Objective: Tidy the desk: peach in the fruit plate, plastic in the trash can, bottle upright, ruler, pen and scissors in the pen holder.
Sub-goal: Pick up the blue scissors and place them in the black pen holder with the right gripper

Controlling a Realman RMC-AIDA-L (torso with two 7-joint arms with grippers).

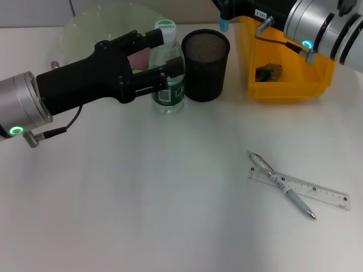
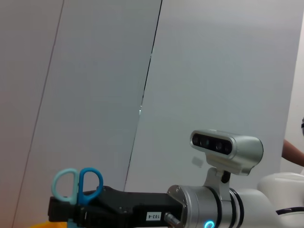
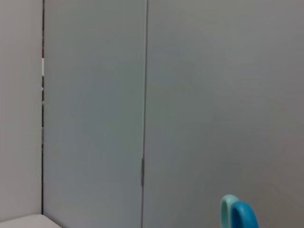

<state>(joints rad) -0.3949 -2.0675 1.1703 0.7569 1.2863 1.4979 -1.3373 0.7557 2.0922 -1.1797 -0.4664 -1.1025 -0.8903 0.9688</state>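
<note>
The left gripper (image 1: 169,55) has its fingers open above the upright bottle (image 1: 168,85), while the right gripper (image 2: 66,209) grips the scissors (image 2: 78,184) aloft.

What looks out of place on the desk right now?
The pen lies crossed over the ruler on the open table, not in the pen holder. The left hand is open above the upright bottle. The right hand holds the scissors up by the yellow bin.

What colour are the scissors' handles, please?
Light teal and blue scissors, clearest in the left wrist view.
</note>
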